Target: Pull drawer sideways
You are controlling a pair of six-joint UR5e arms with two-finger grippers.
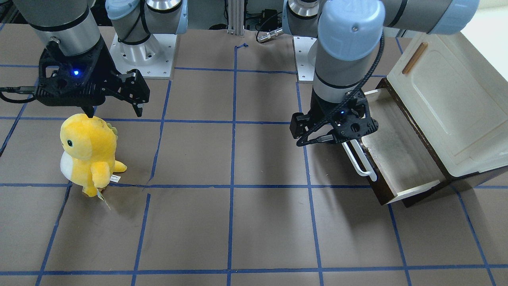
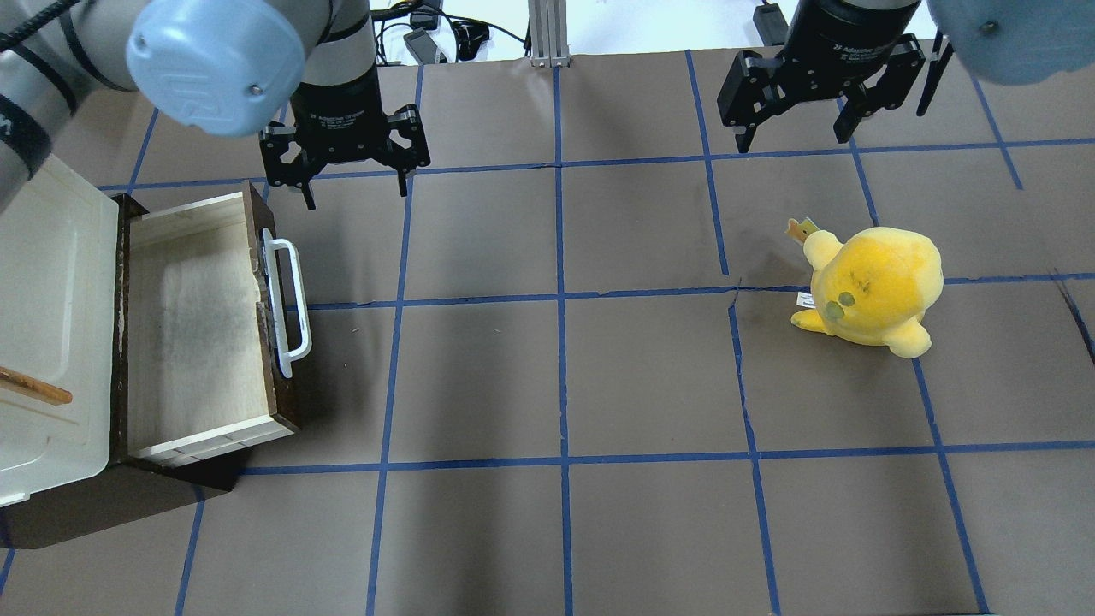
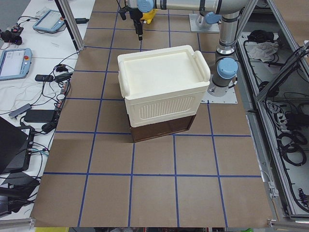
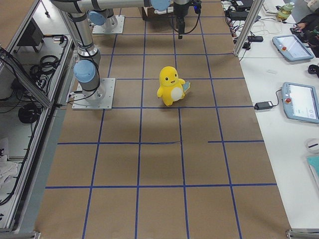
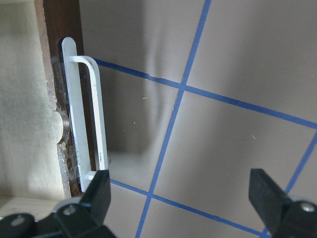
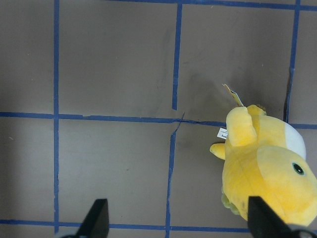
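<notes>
The drawer (image 2: 192, 334) stands pulled out of the cabinet, with its pale wood floor showing. Its dark brown front (image 2: 275, 376) carries a long white bar handle (image 2: 289, 299). My left gripper (image 2: 356, 198) is open and empty. It hangs above the table just past the handle's far end and touches nothing. In the left wrist view the handle (image 5: 94, 124) lies to the left of the left gripper (image 5: 182, 198), outside the fingers (image 5: 99, 191). In the front view the left gripper (image 1: 333, 135) sits over the handle's end (image 1: 359, 161). My right gripper (image 2: 793, 141) is open and empty, far from the drawer.
The cream-white cabinet (image 2: 51, 325) sits on top at the table's left edge. A yellow plush toy (image 2: 873, 287) stands on the right half, just below the right gripper (image 1: 115, 113); it also shows in the right wrist view (image 6: 267, 163). Blue tape lines grid the brown table.
</notes>
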